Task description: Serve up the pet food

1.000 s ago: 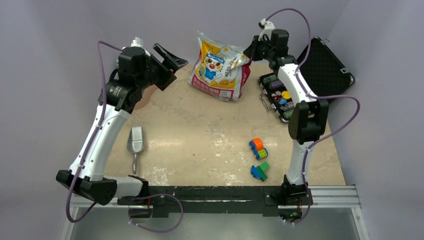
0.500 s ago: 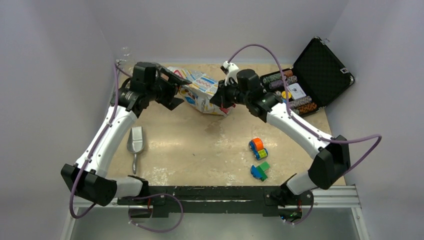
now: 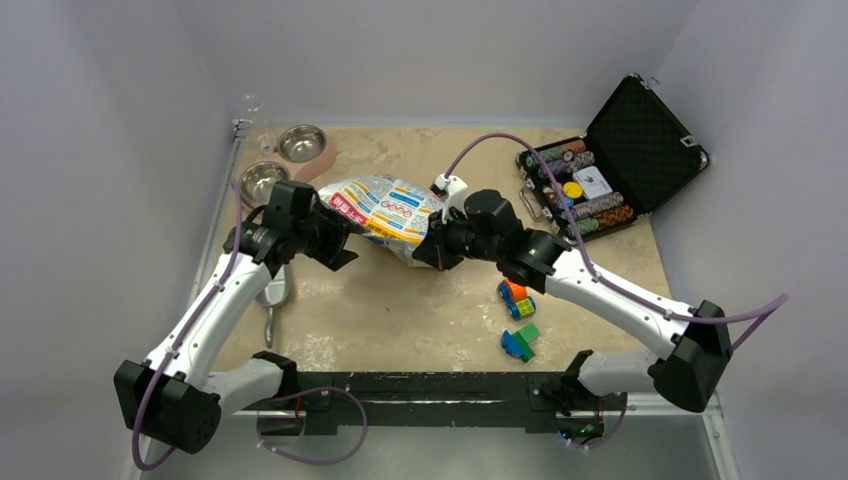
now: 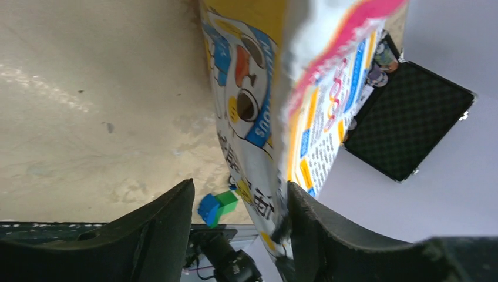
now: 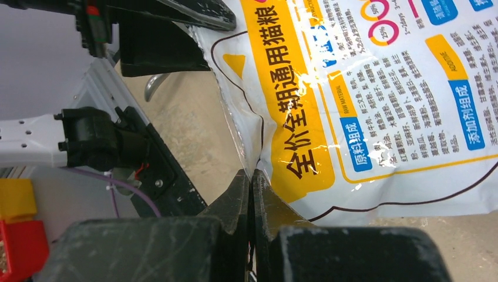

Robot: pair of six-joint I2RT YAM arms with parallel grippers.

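pet food bag [image 5: 364, 106] printed 全价全期通用猫粮, blue labels 原料组成, 添加剂组成

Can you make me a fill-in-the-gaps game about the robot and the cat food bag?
1. The right gripper is pinching the edge of the ____.
2. The number of metal bowls in the far left corner is ____.
3. The lid of the poker chip case is ____.
4. The toy blocks lie nearer the ____ arm.
Missing words: bag; two; open; right.
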